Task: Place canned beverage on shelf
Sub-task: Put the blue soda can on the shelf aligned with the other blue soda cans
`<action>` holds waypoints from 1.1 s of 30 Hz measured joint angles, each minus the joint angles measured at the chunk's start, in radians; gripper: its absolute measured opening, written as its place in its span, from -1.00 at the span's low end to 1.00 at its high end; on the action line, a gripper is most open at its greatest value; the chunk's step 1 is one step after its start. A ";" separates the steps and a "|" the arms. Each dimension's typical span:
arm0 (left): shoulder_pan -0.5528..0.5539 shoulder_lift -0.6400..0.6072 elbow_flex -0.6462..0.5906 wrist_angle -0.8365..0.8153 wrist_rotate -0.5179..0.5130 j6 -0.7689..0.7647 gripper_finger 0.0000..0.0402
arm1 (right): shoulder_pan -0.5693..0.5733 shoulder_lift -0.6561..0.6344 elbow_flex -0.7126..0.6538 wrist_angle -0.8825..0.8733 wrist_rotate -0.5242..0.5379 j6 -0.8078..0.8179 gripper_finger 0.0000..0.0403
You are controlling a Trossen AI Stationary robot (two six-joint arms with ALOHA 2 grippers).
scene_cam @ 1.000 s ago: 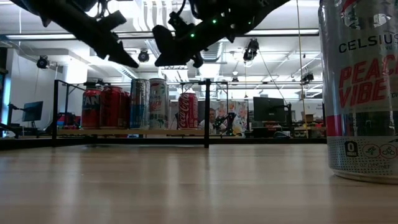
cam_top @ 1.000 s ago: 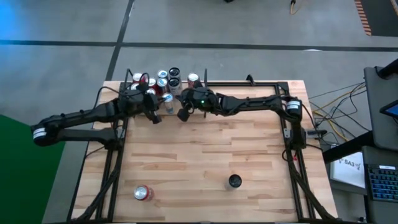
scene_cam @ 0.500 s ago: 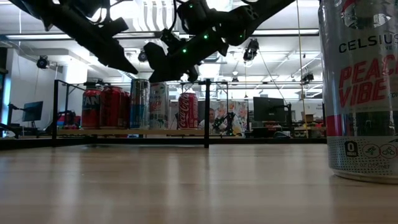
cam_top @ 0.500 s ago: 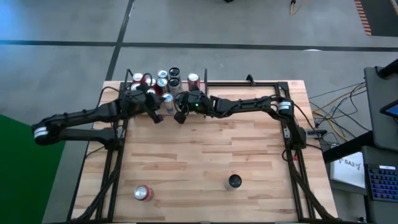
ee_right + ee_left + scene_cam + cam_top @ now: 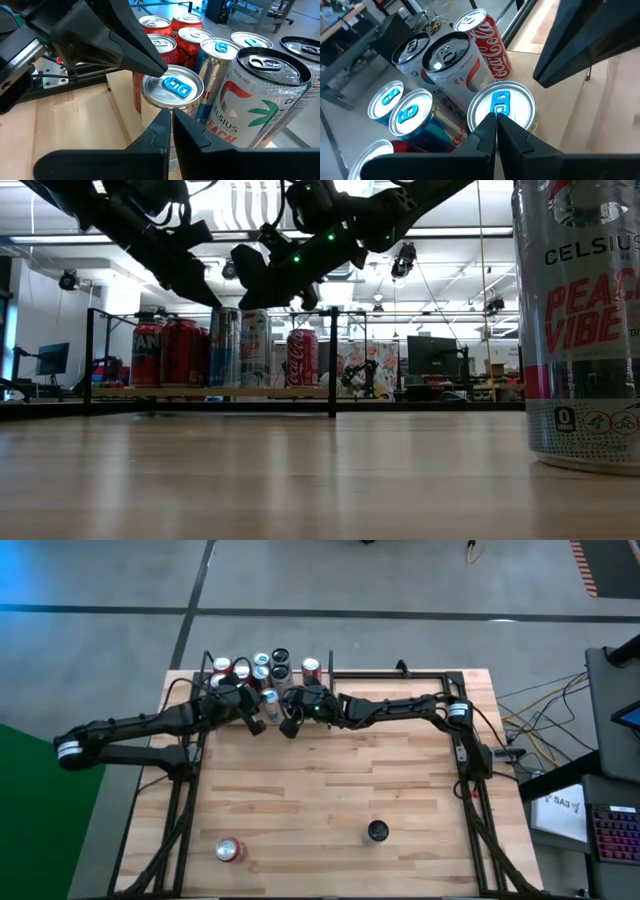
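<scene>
Both tools are hovering clenched, gripping nothing, over the can cluster on the shelf (image 5: 210,392) at the bench's (image 5: 330,800) far edge: left tool (image 5: 496,120), right tool (image 5: 171,117). A silver blue-tab can (image 5: 502,109) is sitting right under both tips. Readable labels: Coca-Cola (image 5: 490,42), Celsius (image 5: 250,107). A "CELSIUS PEACH VIBE" can (image 5: 580,320) is standing off-shelf on the bench's near side.
</scene>
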 joint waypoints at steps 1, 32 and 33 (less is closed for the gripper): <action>0.000 -0.001 0.000 -0.001 0.000 -0.019 -1.00 | 0.000 0.000 0.000 0.002 0.000 0.000 -0.96; -0.018 -0.110 0.006 -0.015 0.072 -0.247 -1.00 | -0.033 -0.015 0.014 -0.022 -0.117 -0.012 -0.96; -0.023 -0.121 0.002 -0.015 0.072 -0.247 -1.00 | -0.033 -0.015 0.014 -0.033 -0.126 -0.004 -0.96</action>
